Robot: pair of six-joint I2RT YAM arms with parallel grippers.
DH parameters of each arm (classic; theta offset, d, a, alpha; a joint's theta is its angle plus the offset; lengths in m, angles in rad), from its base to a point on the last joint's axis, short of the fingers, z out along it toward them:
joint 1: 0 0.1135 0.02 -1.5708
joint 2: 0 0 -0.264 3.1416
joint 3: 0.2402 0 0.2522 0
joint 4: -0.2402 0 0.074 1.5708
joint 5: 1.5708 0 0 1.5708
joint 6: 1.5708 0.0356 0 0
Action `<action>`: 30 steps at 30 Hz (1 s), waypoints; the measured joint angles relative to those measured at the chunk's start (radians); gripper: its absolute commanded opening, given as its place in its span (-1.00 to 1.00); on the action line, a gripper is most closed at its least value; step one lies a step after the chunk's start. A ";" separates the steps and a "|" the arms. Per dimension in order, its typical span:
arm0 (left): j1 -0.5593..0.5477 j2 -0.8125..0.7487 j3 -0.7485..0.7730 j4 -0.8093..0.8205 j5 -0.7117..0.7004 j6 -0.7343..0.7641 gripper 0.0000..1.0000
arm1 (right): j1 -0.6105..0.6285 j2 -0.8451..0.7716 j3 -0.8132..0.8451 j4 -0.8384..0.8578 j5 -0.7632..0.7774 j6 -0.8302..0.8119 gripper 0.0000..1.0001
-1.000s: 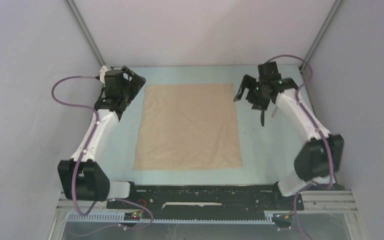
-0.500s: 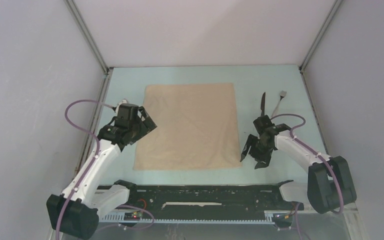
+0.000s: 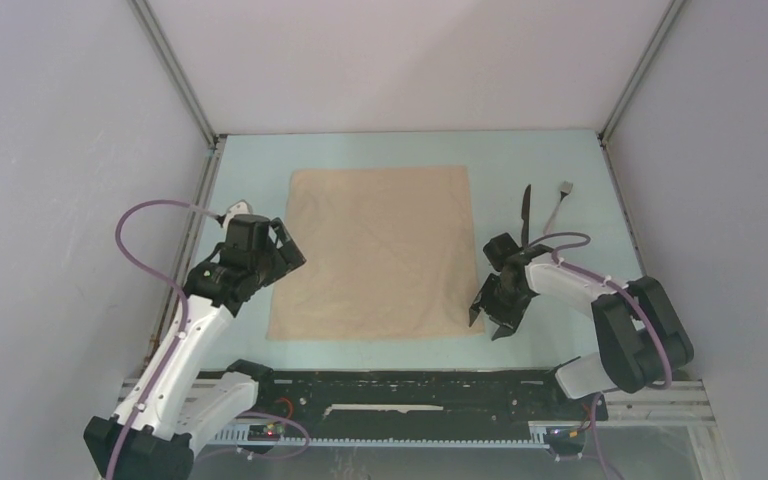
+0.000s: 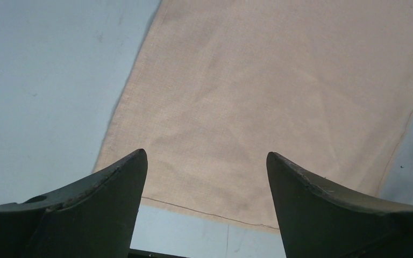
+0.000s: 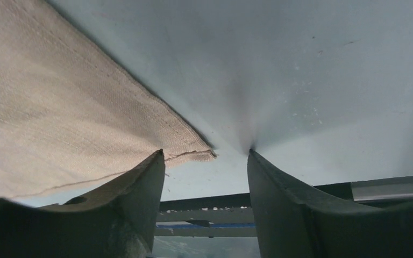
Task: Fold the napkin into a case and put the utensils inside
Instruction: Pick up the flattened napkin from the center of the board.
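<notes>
The beige napkin (image 3: 375,250) lies flat and unfolded in the middle of the table. A dark knife (image 3: 526,205) and a light grey fork (image 3: 560,203) lie side by side to its right. My left gripper (image 3: 288,254) hovers open over the napkin's left edge about halfway along it; in the left wrist view the napkin (image 4: 279,97) fills the space between and beyond the gripper (image 4: 205,156), its hem crossing between the fingers. My right gripper (image 3: 490,310) is low at the front-right corner, open, and that corner of the napkin (image 5: 59,118) pokes between the gripper (image 5: 205,152) fingers.
The pale blue table (image 3: 560,150) is closed in by grey walls on three sides. A black rail (image 3: 410,385) with the arm bases runs along the near edge. Purple cables loop off both arms.
Both arms have swung from the napkin's far corners back towards me, the right to its near corner, the left only to about the middle of its left edge. The right jaws have narrowed noticeably, the left only slightly. The napkin and utensils lie as before.
</notes>
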State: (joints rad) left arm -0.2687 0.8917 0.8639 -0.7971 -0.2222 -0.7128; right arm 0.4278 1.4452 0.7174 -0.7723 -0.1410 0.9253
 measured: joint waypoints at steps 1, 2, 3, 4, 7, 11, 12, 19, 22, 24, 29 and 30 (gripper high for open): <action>0.000 -0.006 0.000 -0.002 -0.006 0.007 0.78 | 0.000 0.002 0.002 -0.001 0.004 0.006 0.27; 0.000 -0.011 0.000 -0.005 -0.012 0.011 0.78 | 0.000 0.005 0.005 -0.002 0.010 0.018 0.27; 0.000 -0.016 0.001 -0.007 -0.016 0.017 0.78 | 0.000 0.007 0.007 -0.001 0.014 0.026 0.27; 0.000 -0.019 0.001 -0.010 -0.018 0.022 0.78 | 0.000 0.012 0.010 -0.004 0.019 0.034 0.28; 0.000 -0.022 0.005 -0.016 -0.027 0.041 0.79 | 0.003 0.031 0.026 -0.019 0.030 0.057 0.29; 0.000 -0.022 0.019 -0.022 -0.035 0.060 0.81 | 0.013 0.054 0.048 -0.035 0.045 0.084 0.31; 0.000 -0.022 0.021 -0.022 -0.037 0.063 0.82 | 0.014 0.059 0.051 -0.040 0.050 0.089 0.31; 0.000 -0.023 0.044 -0.047 -0.065 0.069 0.84 | 0.019 0.136 0.114 -0.107 0.058 0.131 0.27; -0.001 -0.024 0.054 -0.060 -0.082 0.071 0.86 | 0.023 0.143 0.122 -0.115 0.060 0.152 0.22; -0.001 -0.026 0.058 -0.070 -0.090 0.071 0.88 | 0.027 0.143 0.122 -0.116 0.063 0.164 0.09; -0.003 -0.027 0.060 -0.096 -0.093 0.055 0.92 | 0.051 0.137 0.121 -0.089 0.076 0.209 -0.26; -0.004 -0.027 0.060 -0.100 -0.094 0.047 0.93 | 0.056 0.134 0.119 -0.080 0.078 0.219 -0.33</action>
State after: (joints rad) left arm -0.2726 0.8642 0.9234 -0.8967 -0.3161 -0.6655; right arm 0.4839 1.5787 0.8364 -0.8528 -0.0628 1.1442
